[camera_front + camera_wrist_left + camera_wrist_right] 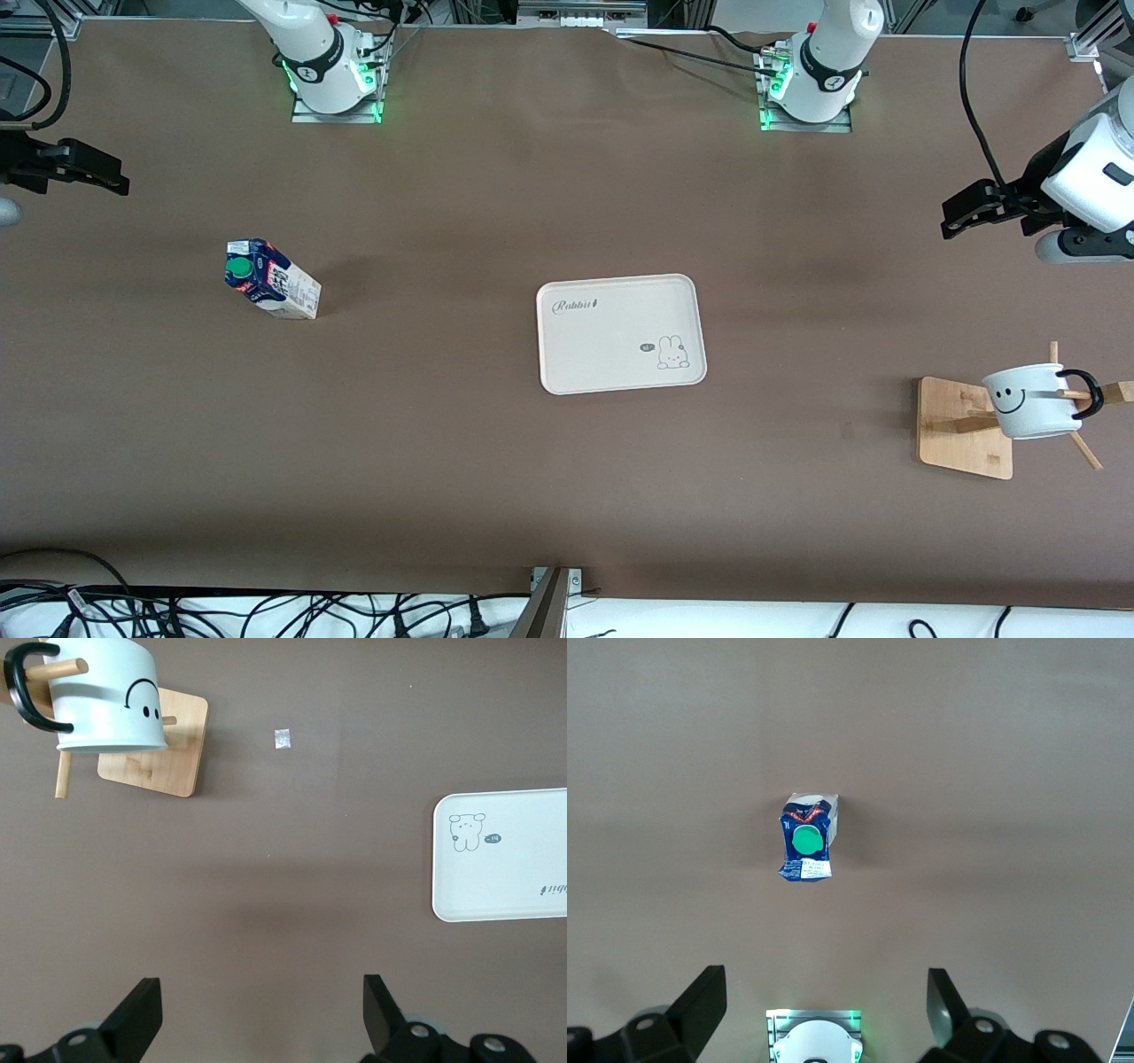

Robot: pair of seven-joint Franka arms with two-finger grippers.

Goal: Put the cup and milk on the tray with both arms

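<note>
Milk [272, 290], blue-topped green-capped carton, upright; left tool [961, 215] and right tool [111, 177] both spread apart.

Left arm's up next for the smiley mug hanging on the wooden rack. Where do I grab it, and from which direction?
Judging from its pose, grip the cup across its rim, one finger inside. It hangs by its black handle on a peg of the rack, so bring the open left gripper to the mouth, then slide it off along the peg.

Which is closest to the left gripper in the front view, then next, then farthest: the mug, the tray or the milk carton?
1. Mug, on the wooden rack, at the left gripper's end.
2. Tray, mid-table.
3. Milk carton, at the right arm's end.
</note>
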